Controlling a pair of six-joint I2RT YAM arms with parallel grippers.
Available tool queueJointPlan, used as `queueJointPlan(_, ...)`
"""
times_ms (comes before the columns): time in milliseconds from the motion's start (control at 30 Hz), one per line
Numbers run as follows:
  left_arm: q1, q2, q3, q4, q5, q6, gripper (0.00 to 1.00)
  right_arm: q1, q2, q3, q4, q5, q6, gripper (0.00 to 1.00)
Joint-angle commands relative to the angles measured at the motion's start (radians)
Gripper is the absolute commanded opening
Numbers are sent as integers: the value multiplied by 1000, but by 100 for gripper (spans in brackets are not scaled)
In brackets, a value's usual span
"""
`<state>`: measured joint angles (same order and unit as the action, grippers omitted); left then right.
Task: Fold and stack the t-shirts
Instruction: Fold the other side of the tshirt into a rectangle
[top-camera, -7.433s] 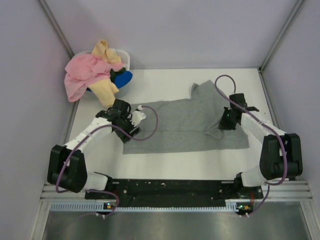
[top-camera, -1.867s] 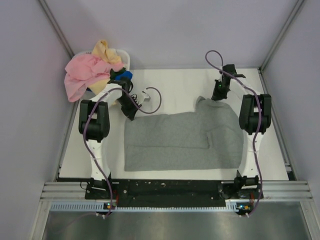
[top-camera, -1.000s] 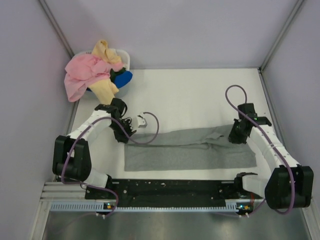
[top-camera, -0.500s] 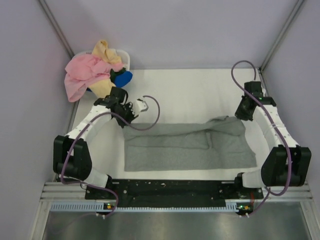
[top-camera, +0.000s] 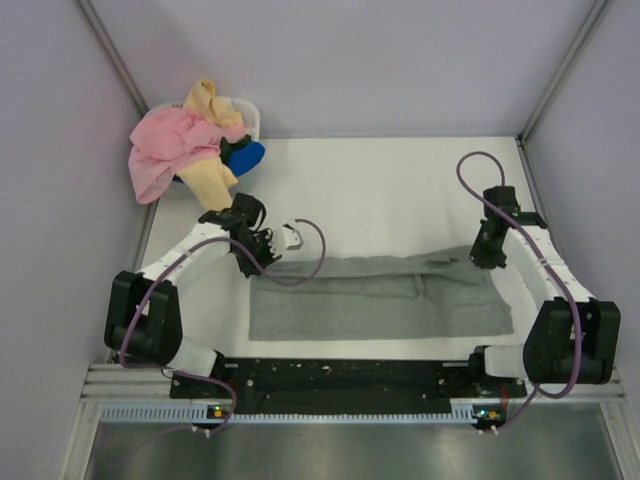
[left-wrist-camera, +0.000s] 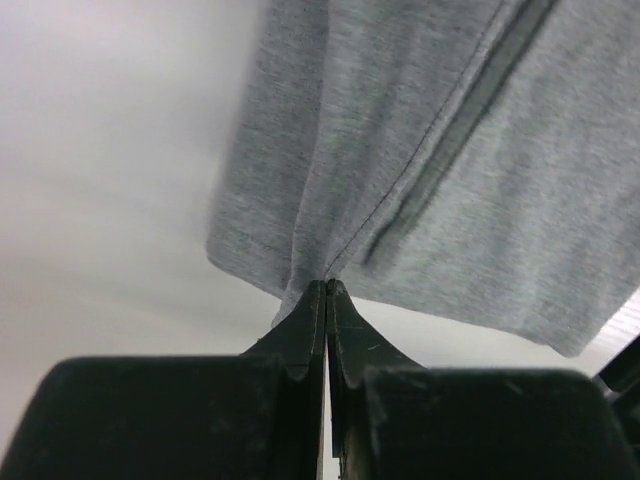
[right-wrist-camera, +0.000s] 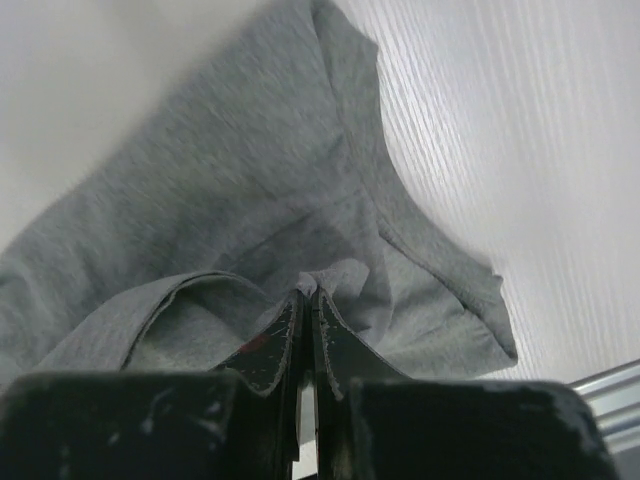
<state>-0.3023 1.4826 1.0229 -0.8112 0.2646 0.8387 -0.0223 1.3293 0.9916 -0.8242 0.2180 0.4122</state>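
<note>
I hold one grey t-shirt (top-camera: 370, 308) on the worktop (top-camera: 380, 190), pinched by the left tool (left-wrist-camera: 327, 287) and right tool (right-wrist-camera: 306, 293).

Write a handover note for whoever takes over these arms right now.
Left gripper: shut on the grey t-shirt at its far left corner.
Right gripper: shut on its far right edge.
The shirt lies partly folded at the near side of the table.
Pink shirt, yellow shirt and blue shirt are heaped at the white basket, unfolded.
Left: finish this fold, then fold and stack the others.
</note>
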Motion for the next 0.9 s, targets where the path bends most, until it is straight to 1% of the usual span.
queueJointPlan(0,-1,-45,-43,-78,15,59,0,-8,-30,-88,-32,4,39,0)
queueJointPlan(133,-1,-24,-60,-105,9,72,0,-8,-16,-146,-36,-3,76,0)
queueJointPlan(167,-3,-16,-61,-114,12,79,0,-10,-18,-159,-38,0,89,2)
queueJointPlan(200,-3,-10,-58,-123,16,85,4,-8,-22,-166,-46,9,100,17)
queueJointPlan(233,-3,-1,-57,-132,21,85,18,-11,-25,-163,-56,29,114,40)
queueJointPlan(267,-3,1,-50,-143,28,85,32,-13,-33,-151,-81,61,132,54)
queueJointPlan(300,-3,2,-43,-154,39,88,42,-19,-47,-133,-111,89,154,62)
queueJointPlan(333,-3,-1,-34,-172,51,95,50,-33,-70,-116,-131,102,174,66)
queueJointPlan(367,-3,-8,-23,-190,61,108,60,-45,-99,-104,-144,104,183,68)
queueJointPlan(400,-3,-22,-14,-203,67,114,61,-47,-137,-85,-153,113,192,68)
queueJointPlan(467,-3,-48,8,-210,68,125,63,-19,-205,-48,-127,89,172,60)
queueJointPlan(500,-3,-57,19,-204,67,116,64,10,-235,-41,-83,42,128,52)
queueJointPlan(567,-3,-61,51,-201,76,87,64,115,-248,-51,18,-55,64,45)
queueJointPlan(633,-3,-48,81,-192,99,48,65,192,-188,-67,91,-133,7,39)
queueJointPlan(667,-3,-42,91,-184,110,31,65,215,-133,-61,95,-153,-15,35)
queueJointPlan(700,-3,-38,95,-178,119,14,65,234,-81,-51,96,-164,-29,29)
queueJointPlan(733,-3,-35,97,-168,125,-4,65,251,-6,-42,96,-163,-39,20)
queueJointPlan(767,-3,-36,95,-155,125,-18,65,257,46,-38,96,-161,-42,14)
queueJointPlan(800,-3,-38,92,-146,122,-32,65,263,86,-36,94,-161,-42,8)
queueJointPlan(833,-3,-41,89,-138,125,-41,65,271,126,-33,85,-167,-32,0)
queueJointPlan(867,-3,-41,89,-137,128,-47,65,281,154,-34,70,-175,-20,0)
